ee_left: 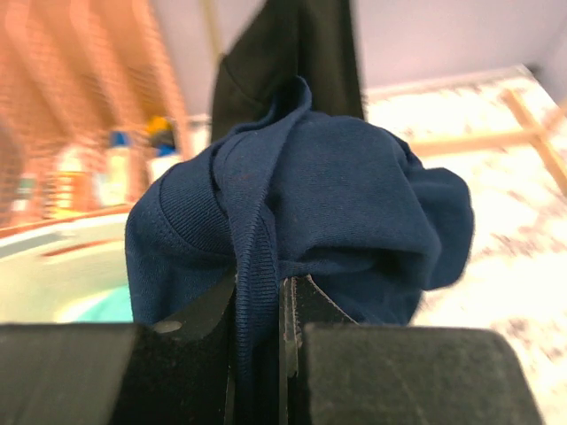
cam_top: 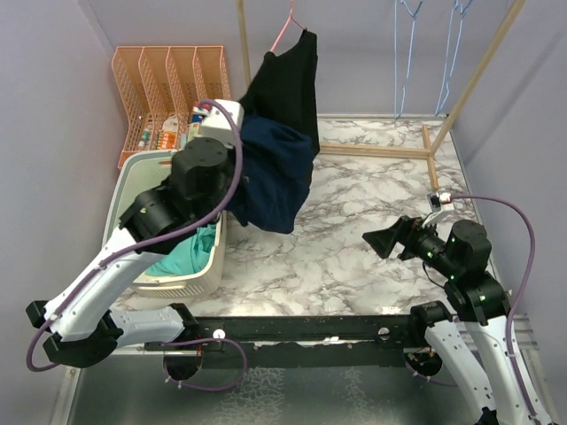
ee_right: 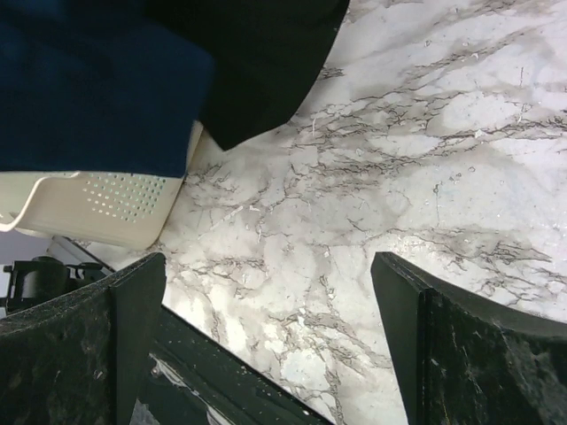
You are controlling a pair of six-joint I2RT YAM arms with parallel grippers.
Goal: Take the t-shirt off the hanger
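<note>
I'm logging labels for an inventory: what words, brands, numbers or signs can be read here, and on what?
None can be read.
Any labels on the small items in the orange rack are too small in the top view and blurred in the left wrist view.
The navy shirt and the black garment show no print.

The marble table [cam_top: 354,257] carries a cream basket [cam_top: 211,270] at left and an orange rack [cam_top: 168,75] behind it.
</note>
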